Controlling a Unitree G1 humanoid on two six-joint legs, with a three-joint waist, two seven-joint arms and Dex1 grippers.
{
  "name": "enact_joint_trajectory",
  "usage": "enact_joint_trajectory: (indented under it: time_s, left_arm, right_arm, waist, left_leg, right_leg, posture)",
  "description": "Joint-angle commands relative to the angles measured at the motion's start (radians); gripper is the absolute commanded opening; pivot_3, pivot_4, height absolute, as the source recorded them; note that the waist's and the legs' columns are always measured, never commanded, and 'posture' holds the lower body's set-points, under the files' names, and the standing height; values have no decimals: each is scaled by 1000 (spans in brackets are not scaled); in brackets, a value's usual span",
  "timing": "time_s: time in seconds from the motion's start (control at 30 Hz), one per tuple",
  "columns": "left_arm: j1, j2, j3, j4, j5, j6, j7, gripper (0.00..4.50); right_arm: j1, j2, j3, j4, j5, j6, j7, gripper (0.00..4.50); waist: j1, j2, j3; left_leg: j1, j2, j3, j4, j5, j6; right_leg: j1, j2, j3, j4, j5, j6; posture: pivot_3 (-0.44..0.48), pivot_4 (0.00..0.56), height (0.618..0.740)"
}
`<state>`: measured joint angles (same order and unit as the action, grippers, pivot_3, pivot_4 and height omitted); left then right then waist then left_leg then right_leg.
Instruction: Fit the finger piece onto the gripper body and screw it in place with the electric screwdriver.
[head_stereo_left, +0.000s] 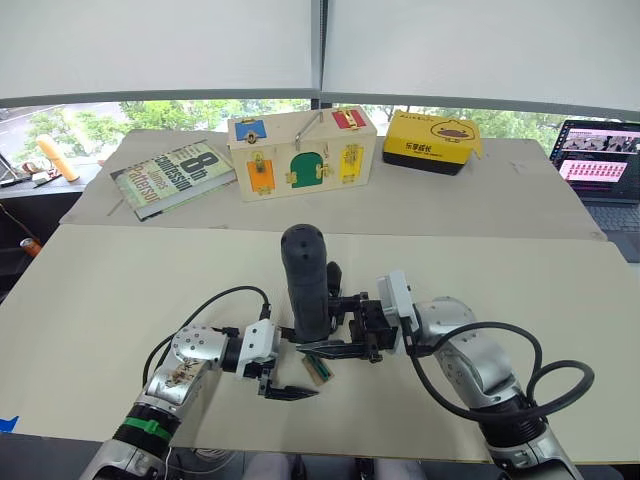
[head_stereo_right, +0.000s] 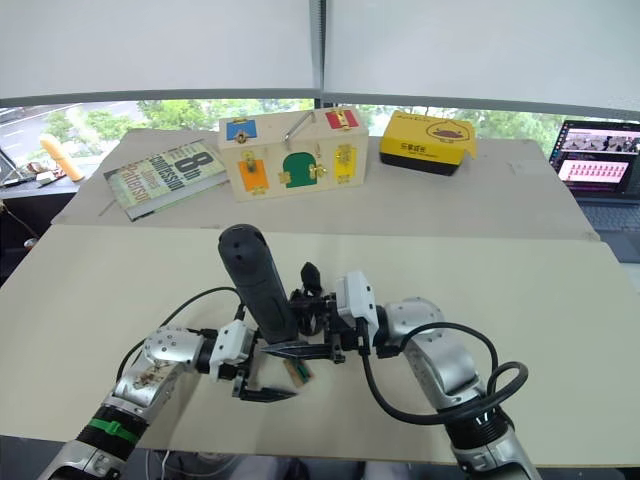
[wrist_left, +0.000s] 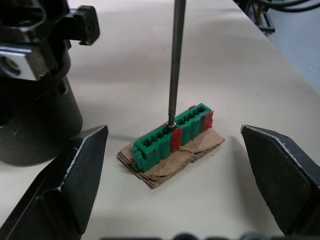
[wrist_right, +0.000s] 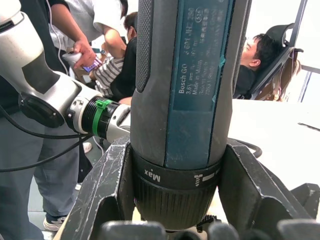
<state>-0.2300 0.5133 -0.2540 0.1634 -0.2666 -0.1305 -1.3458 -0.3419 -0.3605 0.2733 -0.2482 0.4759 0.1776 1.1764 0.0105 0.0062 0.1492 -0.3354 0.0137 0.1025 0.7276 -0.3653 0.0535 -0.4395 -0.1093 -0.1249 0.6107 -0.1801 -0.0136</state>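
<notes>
The electric screwdriver (head_stereo_left: 303, 275) stands upright near the table's front edge, with my right gripper (wrist_right: 177, 150) shut around its barrel just above the collar. Its thin metal bit (wrist_left: 176, 60) comes straight down onto a small green-and-tan block (wrist_left: 155, 142) lying on the table. My left gripper (head_stereo_left: 292, 380) is open, with one finger (wrist_left: 75, 170) on each side of that block and not touching it. The finger piece and the gripper body are not to be seen on the table.
A wooden lock box (head_stereo_left: 300, 155), a book (head_stereo_left: 172, 177) and a yellow box (head_stereo_left: 432, 140) lie on the far table. A laptop (head_stereo_left: 600, 165) sits at the far right. Seated people (wrist_right: 260, 55) show behind the screwdriver.
</notes>
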Motion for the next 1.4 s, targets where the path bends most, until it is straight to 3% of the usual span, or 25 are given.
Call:
enact_joint_trajectory:
  time_s: [0.03,0.83,1.2,1.4]
  left_arm:
    - [24,11,10,22,-9,21,-4,4490]
    - [69,56,78,-101,-124,67,-35,4490]
    - [131,154,228,-308,-304,258,-18,4490]
    - [143,198,295,-324,-313,286,3,4490]
  right_arm:
    - [-11,7,-8,-42,25,-12,0,1948]
    - [-56,4,-56,-106,131,43,-9,1948]
    - [-95,-26,-131,-186,274,132,-26,1948]
    - [-138,-64,-199,-228,381,196,-43,1948]
  waist:
    - [-1,0,0]
    - [-17,-2,6]
    - [-17,-3,15]
    - [-18,-3,16]
  left_leg:
    - [0,0,0,0,0,0]
    - [-3,0,0,0,0,-1]
    - [-5,0,0,0,0,-1]
    - [-4,-1,1,0,0,-1]
  right_leg:
    - [0,0,0,0,0,0]
    - [-3,3,-2,-1,-1,0]
    - [-4,3,-2,-1,-1,1]
    - [-4,9,-3,-1,-1,1]
  posture:
    - [0,150,740]
    - [0,150,740]
    - [0,150,740]
    - [0,150,740]
